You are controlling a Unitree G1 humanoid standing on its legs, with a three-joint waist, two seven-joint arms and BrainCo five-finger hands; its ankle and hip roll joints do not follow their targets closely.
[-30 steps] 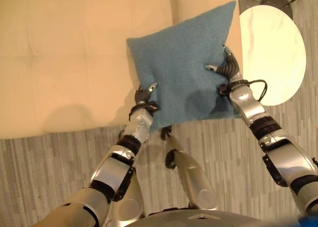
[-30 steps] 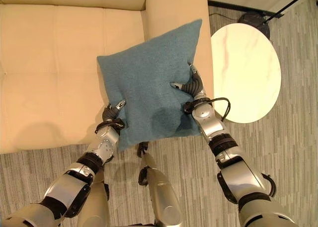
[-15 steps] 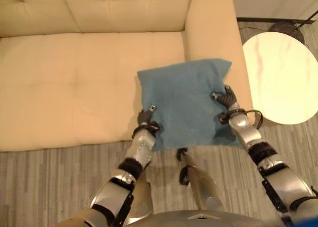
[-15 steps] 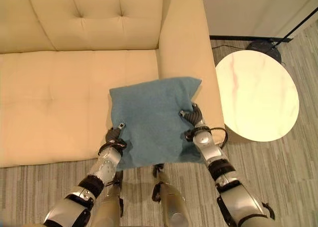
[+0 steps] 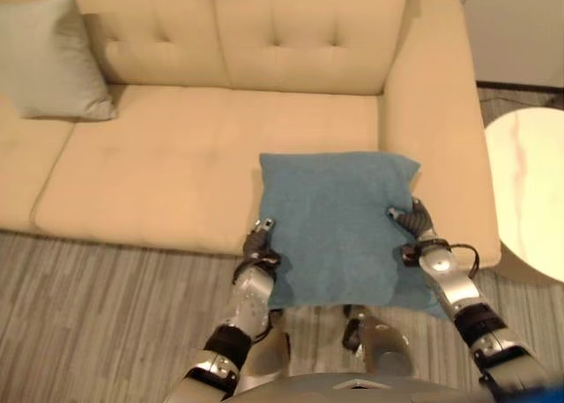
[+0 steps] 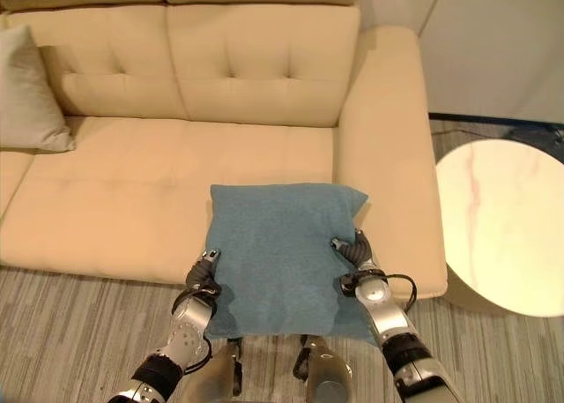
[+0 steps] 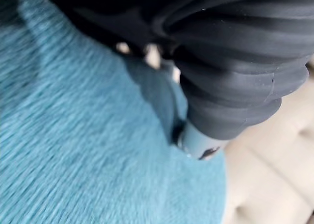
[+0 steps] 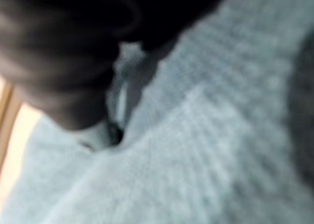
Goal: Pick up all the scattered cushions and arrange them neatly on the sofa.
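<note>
A blue-teal cushion [image 5: 335,222] is held between both hands above the front edge of the cream sofa [image 5: 176,156], near its right armrest. My left hand [image 5: 258,242] grips the cushion's left edge, thumb on top. My right hand [image 5: 414,225] grips the right edge the same way. The wrist views show the teal fabric [image 7: 73,150] pressed against each hand's dark cover, with the fingers buried in cloth [image 8: 206,136]. A pale grey cushion [image 5: 53,63] leans upright against the sofa's back at the far left.
A round white marble-topped side table [image 5: 529,191] stands right of the sofa's armrest [image 5: 436,112]. Grey striped flooring [image 5: 97,315] runs along the sofa's front. The seat between the two cushions is bare.
The view has tilted up, bringing the sofa back and the grey cushion into sight. Both hands still hold the teal cushion, now lower in view over the seat's front right.
</note>
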